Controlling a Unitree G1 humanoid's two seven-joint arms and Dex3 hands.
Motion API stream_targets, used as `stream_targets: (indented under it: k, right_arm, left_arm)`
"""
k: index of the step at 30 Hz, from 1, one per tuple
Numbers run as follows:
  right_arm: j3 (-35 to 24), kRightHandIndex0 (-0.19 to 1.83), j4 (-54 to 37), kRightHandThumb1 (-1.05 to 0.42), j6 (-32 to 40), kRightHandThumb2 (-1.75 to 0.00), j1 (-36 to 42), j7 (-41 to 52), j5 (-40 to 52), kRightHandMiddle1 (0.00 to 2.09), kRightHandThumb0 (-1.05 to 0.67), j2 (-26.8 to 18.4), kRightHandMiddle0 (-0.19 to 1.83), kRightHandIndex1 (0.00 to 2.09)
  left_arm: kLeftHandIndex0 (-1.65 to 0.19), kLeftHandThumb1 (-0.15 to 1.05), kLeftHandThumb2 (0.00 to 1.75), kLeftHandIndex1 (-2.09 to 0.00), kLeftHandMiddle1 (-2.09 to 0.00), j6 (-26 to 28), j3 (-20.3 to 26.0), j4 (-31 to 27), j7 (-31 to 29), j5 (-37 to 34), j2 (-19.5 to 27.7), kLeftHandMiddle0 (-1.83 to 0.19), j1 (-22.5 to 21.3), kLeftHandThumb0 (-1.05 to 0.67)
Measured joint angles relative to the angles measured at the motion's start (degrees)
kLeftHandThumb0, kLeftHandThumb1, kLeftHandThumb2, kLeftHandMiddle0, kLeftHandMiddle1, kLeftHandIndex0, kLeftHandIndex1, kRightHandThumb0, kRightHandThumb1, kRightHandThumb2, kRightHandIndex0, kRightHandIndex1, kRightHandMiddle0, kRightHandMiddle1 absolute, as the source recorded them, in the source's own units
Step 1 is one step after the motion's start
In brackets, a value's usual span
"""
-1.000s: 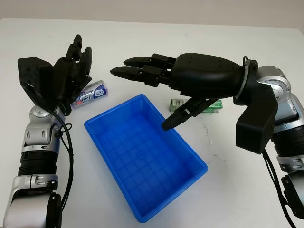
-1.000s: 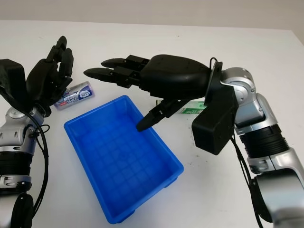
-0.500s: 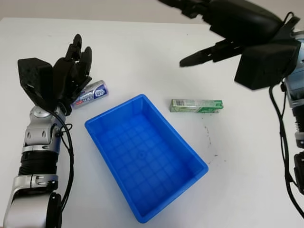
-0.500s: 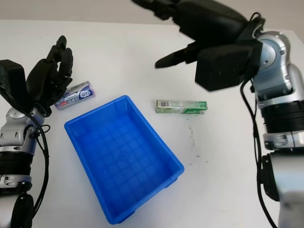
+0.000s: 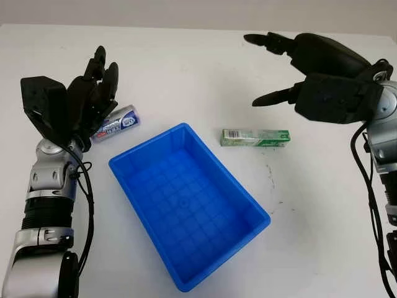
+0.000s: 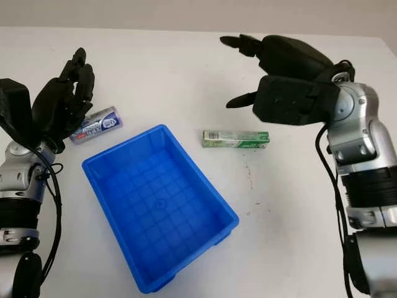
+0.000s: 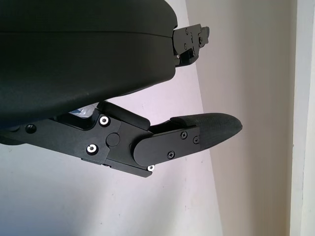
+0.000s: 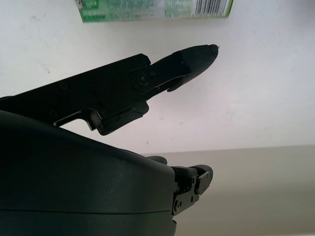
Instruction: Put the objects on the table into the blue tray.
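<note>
Blue tray (image 5: 144,160) sits empty mid-table, the green box (image 5: 255,138) just beside its far right edge clear of the released right hand (image 5: 310,74), so a slanted descent could shove that box away, while the released left hand (image 5: 87,102) hovers by the small can (image 5: 118,123)

Bright blue tray (image 5: 186,205) with a gridded floor, green box (image 5: 255,138), silver-and-blue printed can (image 5: 116,123), white bench (image 5: 322,217).
</note>
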Motion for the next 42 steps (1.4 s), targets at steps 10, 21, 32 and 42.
stream_targets:
  k: [10, 21, 32, 42]
  right_arm:
    - [1.3, 0.22, -1.9, -0.89, -0.8, -0.05, 3.8, 1.2, -1.3, 0.11, -0.59, 0.3, 0.22, 0.16]
    - [5.1, 0.37, 0.7, -0.86, -10.3, -0.05, 8.4, -4.3, -8.5, 0.13, -0.57, -1.0, 0.43, 0.61]
    - [11.3, 0.24, 10.4, -0.97, -21.0, -0.05, 5.5, -19.8, -24.4, 1.37, -0.56, -3.8, 0.20, 1.99]
    - [16.3, 0.42, 15.5, -1.02, -25.6, -0.05, 2.2, -33.1, -34.0, 1.71, -0.59, -5.3, 0.33, 2.03]
  left_arm:
    - [0.19, 1.05, 0.63, 0.00, 0.00, -0.1, 0.0, 0.1, 0.0, 0.0, 0.5, 0.19, 0.0, -0.73]
    - [0.19, 1.05, 0.63, 0.00, 0.00, -0.1, 0.0, 0.1, -0.8, 0.0, 0.7, 0.19, 0.0, -0.73]
    - [0.19, 1.05, 0.62, 0.00, 0.00, 0.5, 0.0, -0.1, -0.8, 0.0, 0.9, 0.19, 0.0, -0.73]
    - [0.19, 1.05, 0.60, 0.00, 0.00, 1.9, 0.0, -0.8, -0.7, 0.0, 1.4, 0.19, 0.0, -0.72]
